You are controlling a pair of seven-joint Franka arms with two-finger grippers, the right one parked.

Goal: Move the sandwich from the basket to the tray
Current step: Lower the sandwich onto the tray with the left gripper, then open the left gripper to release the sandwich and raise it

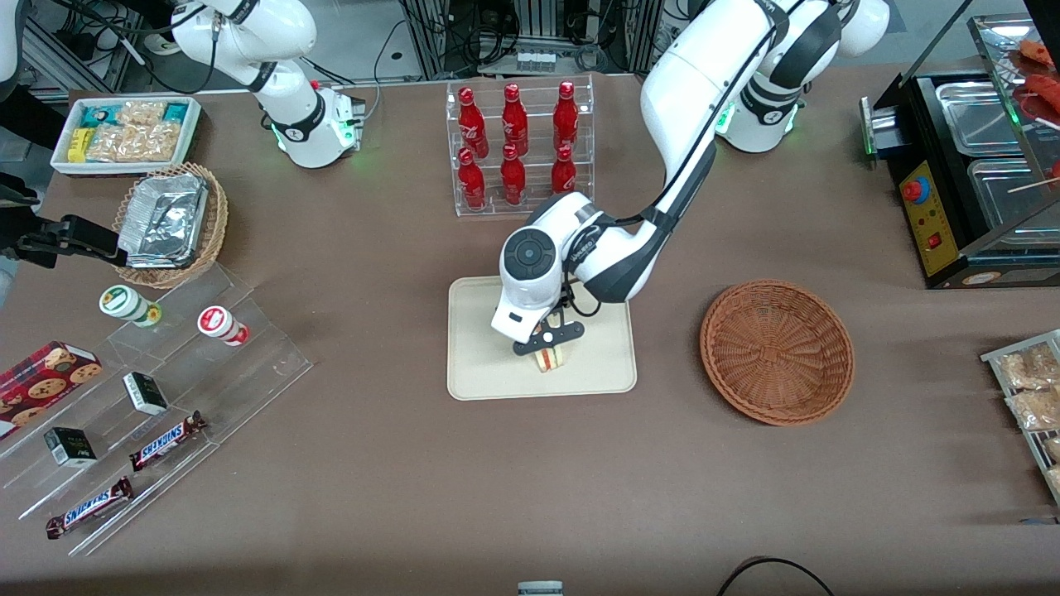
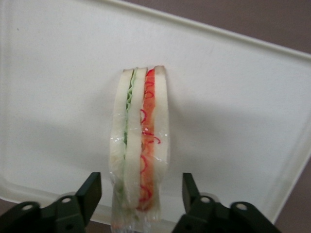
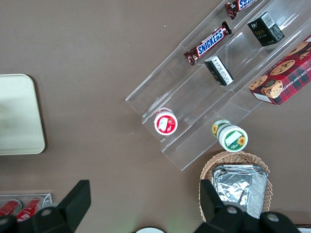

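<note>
Black tool (image 2: 138, 194) astride sandwich (image 2: 141, 145) — clear-wrapped wedge

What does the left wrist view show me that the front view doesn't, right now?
Only the wrist view shows the sandwich's red and green filling layers and the open fingers standing clear on either side of it. Only the front view shows the empty basket beside the tray. Both show the gripper over the sandwich standing on the tray.

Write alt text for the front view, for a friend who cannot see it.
A white robot arm holds its claw open over a sandwich standing on a cream tray at the middle of a brown table. The reddish-brown wicker basket beside the tray is empty.
</note>
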